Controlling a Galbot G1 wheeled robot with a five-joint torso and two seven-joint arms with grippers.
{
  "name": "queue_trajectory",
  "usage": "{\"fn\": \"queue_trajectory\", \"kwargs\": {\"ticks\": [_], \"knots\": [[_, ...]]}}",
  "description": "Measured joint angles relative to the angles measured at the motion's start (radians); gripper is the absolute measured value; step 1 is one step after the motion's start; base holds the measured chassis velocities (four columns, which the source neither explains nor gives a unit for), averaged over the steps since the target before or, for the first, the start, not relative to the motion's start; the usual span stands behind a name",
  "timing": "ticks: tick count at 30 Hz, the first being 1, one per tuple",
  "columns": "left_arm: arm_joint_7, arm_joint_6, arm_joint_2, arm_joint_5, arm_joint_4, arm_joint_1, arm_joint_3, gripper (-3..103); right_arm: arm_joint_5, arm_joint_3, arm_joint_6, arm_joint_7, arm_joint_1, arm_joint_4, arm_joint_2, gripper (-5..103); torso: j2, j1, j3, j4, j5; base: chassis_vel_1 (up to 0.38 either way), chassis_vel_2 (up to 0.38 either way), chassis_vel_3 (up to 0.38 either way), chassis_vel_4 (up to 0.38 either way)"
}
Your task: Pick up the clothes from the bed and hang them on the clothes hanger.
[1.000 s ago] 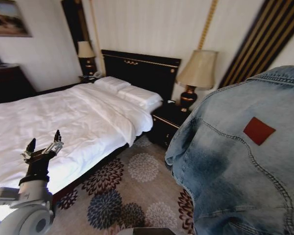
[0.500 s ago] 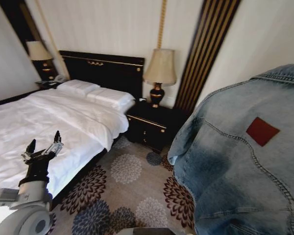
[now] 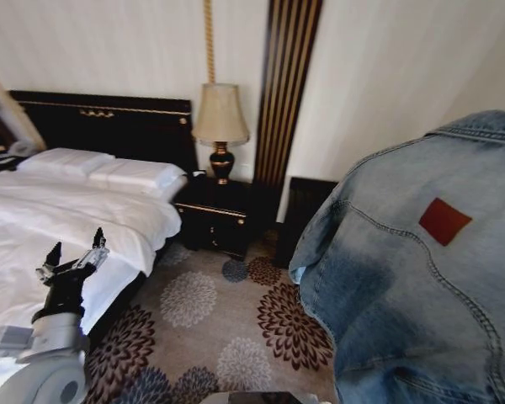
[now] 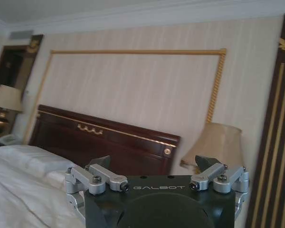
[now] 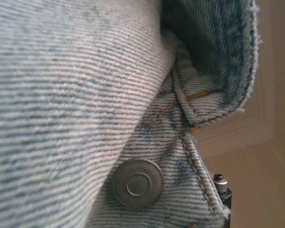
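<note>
1. The wide double bed (image 3: pixel 34 219), with its white quilt, white pillows and tall black headboard, lies at the left of the head view; the left wrist view shows its headboard and pillows too.
2. The light-blue faded denim jacket (image 3: pixel 421 278) hangs up off the bed at the right of the head view, close to the camera, well apart from the quilt. It is draped over the right arm's side and covers whatever carries it. A small red rectangular patch (image 3: pixel 444 221) sits on its back panel.
3. In the right wrist view the denim lies right against the lens, with orange seam stitching and a round metal button (image 5: pixel 137 183). The right claw is nearly closed and gripping the jacket.
4. A dark wooden nightstand (image 3: pixel 215 220) stands just beside the bed's head, bearing a table lamp with a cream shade (image 3: pixel 220 118).
5. The left claw (image 3: pixel 71 257) is raised at the lower left, over the bed's near edge, its two dark-tipped fingers spread apart and gripping nothing; in its own wrist view (image 4: pixel 154 166) the tips stand well apart.
</note>
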Motion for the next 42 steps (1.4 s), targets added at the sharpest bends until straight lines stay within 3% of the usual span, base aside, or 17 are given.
{"fn": "queue_trajectory", "kwargs": {"ticks": [10, 25, 38, 42], "knots": [[0.001, -0.004, -0.003, 0.0, 0.0, 0.023, -0.017, 100, 0.0, -0.116, 0.01, -0.014, 0.172, -0.14, -0.071, 16, 0.0, 0.0, 0.0, 0.0001, 0.0, -0.119, -0.123, -0.125, -0.13], [0.006, -0.005, -0.026, 0.009, 0.0, 0.027, -0.007, 100, -0.018, -0.241, 0.038, -0.048, 0.309, -0.32, -0.093, 16, 0.0, 0.0, 0.0, 0.0, 0.0, -0.131, -0.123, -0.123, -0.131], [0.013, -0.01, -0.035, 0.013, 0.0, 0.032, -0.008, 100, -0.019, -0.328, 0.039, -0.032, 0.387, -0.332, -0.126, 16, 0.0, 0.0, 0.0, 0.0, -0.0001, -0.128, -0.13, -0.118, -0.126], [0.015, -0.012, -0.039, 0.017, 0.0, 0.036, -0.005, 100, -0.026, -0.4, 0.042, -0.034, 0.439, -0.375, -0.134, 16, 0.0, 0.0, 0.0, 0.0, -0.0001, -0.125, -0.131, -0.13, -0.125]]}}
